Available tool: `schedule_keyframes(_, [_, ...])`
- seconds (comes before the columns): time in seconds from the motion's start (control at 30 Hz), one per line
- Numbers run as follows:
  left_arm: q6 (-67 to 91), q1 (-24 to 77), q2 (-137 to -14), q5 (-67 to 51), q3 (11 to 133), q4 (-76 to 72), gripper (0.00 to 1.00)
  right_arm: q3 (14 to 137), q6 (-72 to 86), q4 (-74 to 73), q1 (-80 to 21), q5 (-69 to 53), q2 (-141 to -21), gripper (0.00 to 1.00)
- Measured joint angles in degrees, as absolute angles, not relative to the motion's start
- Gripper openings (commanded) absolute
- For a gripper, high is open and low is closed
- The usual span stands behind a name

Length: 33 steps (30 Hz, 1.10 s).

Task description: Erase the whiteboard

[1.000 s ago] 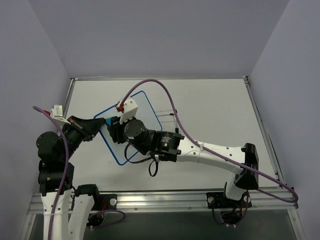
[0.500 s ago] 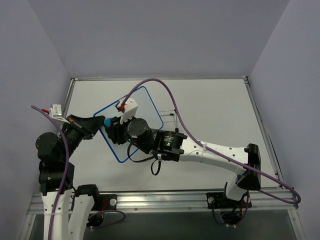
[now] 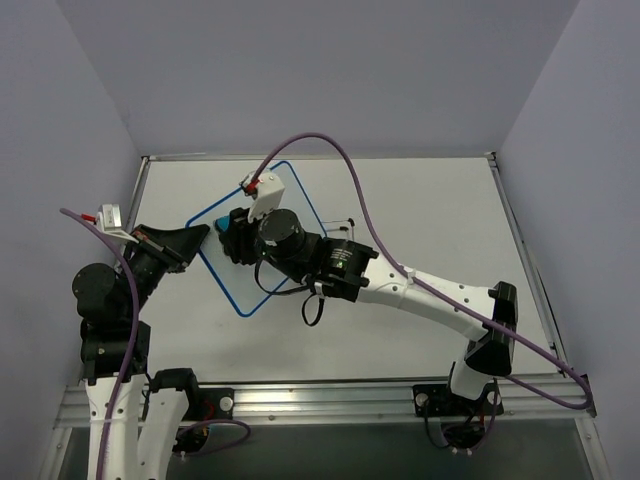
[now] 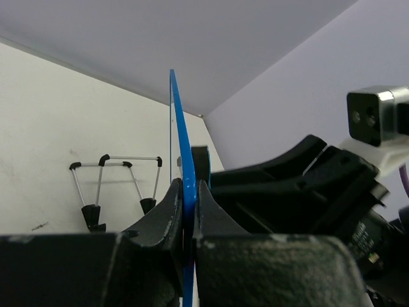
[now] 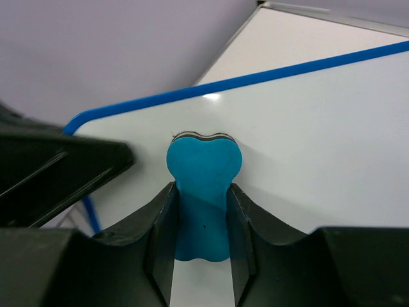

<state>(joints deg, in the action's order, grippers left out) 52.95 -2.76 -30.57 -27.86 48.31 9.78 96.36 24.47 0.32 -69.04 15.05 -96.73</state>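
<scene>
While your left gripper (image 3: 203, 236) pinches the whiteboard (image 3: 292, 200) by its blue frame at the board's 9 o'clock corner, its jaws are nearly closed with only the thin frame between them. Your right gripper (image 3: 232, 238) sits over the board's face near that same corner. Its jaws are narrowed onto a small blue eraser (image 5: 203, 173), gripping it on both sides, and the eraser's rounded end rests against the white surface just inside the frame. From the overhead camera you see the board toward 10 o'clock of the table (image 3: 430, 220), turned like a diamond. What your right wrist camera shows of the face is plain white. A thin wire stand (image 4: 89, 214) lies on the table just beside the board, at its 3 o'clock.
</scene>
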Motion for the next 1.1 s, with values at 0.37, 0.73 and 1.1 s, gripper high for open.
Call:
schedule_keyframes(0.37, [52.88,-2.76,-30.06,-29.32,48.31,9.96,0.02,92.44,24.21,-3.99,-58.89,21.28,-96.95,0.00])
schedule_keyframes(0.73, [50.98,-2.70,-29.08,-30.50,48.10,8.80,0.02,68.05,24.45,-0.86,-56.66,16.69,-87.00,0.00])
schedule_keyframes(1.1, [56.88,-2.07,-28.03,-31.11,45.08,-2.44,0.02,63.86,23.40,5.02,-55.53,13.91,-76.47,0.00])
